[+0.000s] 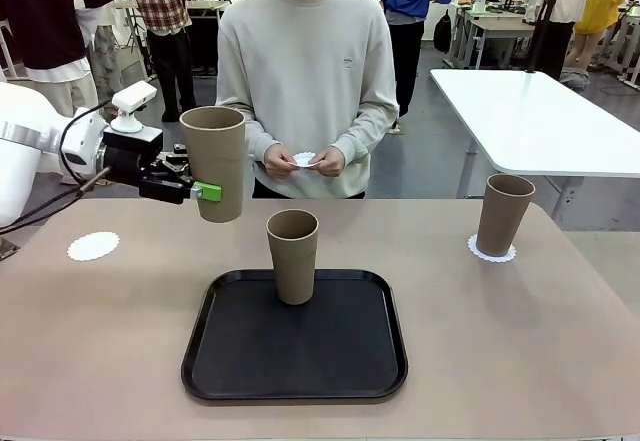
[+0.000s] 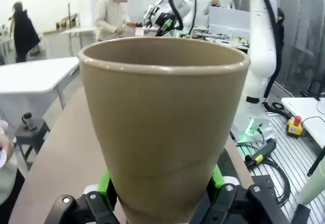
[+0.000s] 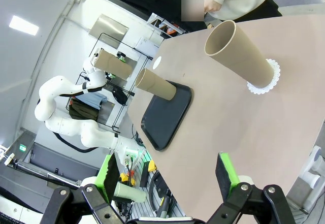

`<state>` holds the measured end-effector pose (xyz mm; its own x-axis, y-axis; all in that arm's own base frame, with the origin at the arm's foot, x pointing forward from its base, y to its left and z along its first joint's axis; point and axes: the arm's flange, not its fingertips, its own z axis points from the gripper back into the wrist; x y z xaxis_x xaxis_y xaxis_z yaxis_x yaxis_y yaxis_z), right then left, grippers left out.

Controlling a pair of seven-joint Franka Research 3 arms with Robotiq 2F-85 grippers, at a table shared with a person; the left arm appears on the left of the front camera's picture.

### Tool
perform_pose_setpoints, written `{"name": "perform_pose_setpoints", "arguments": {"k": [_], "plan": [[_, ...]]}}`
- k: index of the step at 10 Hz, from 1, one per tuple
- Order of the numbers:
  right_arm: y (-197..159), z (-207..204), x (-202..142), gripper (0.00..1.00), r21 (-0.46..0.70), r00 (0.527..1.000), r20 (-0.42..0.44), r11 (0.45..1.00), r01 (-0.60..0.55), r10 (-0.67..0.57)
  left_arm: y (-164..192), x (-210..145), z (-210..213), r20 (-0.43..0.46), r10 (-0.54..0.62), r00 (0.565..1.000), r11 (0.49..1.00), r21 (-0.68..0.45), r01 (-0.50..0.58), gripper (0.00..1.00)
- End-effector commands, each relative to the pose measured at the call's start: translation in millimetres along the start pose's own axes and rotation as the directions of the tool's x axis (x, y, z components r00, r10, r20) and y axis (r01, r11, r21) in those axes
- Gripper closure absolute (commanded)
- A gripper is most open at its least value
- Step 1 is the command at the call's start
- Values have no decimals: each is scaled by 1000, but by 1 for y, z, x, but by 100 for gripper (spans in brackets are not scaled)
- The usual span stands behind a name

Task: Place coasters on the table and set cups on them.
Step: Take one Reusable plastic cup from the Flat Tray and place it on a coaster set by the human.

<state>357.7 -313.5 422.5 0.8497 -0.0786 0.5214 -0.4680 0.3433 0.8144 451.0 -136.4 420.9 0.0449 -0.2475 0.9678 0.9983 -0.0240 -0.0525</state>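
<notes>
Green pads (image 2: 104,189) of the left gripper (image 1: 203,191) clamp the lower wall of a tan cup (image 1: 213,161), held upright in the air over the table (image 1: 560,361), between the tray (image 1: 295,381) and the bare coaster (image 1: 93,246) at the left. The grip sits low on a tall tapered body, so a jolt could tip the cup or let it slip; the coaster is thin paper, so a cup set down off-centre or dragged would likely shove or crumple it. The wrist is level, its fingers point sideways toward the middle, and the white arm enters from the left edge. The right gripper (image 3: 168,178) gapes wide, holding nothing, well apart from the cups. A second cup (image 1: 293,256) stands on the tray; a third cup (image 1: 504,213) stands on the right coaster (image 1: 492,252); the person's hands (image 1: 305,161) hold what seems the last coaster.
</notes>
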Motion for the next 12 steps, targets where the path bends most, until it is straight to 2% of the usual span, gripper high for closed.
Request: {"name": "perform_pose_setpoints", "arguments": {"k": [1, 3, 4, 5, 7, 9, 12], "plan": [[0, 0, -1, 0, 1, 1000, 2, 1000, 8, -8, 4, -7, 0, 32, -33, 999, 999, -23, 33, 100], [0, 0, -1, 0, 1, 1000, 2, 1000, 8, -8, 4, -7, 0, 32, -33, 999, 999, -23, 33, 100], [0, 0, -1, 0, 1, 1000, 2, 1000, 8, -8, 0, -2, -1, 3, -3, 1000, 1000, -5, 3, 16], [0, 0, -1, 0, 1, 1000, 2, 1000, 8, -8, 15, -2, 41, 4, -51, 999, 991, 121, 50, 16], [0, 0, -1, 0, 1, 1000, 2, 1000, 8, -8, 19, 10, 120, 23, -68, 997, 957, 284, 59, 16], [0, 0, -1, 0, 1, 1000, 2, 1000, 8, -8, 6, 29, 180, 2, -79, 997, 913, 402, 71, 16], [0, 0, -1, 0, 1, 1000, 2, 1000, 8, -8, -13, 43, 246, 24, -68, 997, 853, 520, 45, 16]]}}
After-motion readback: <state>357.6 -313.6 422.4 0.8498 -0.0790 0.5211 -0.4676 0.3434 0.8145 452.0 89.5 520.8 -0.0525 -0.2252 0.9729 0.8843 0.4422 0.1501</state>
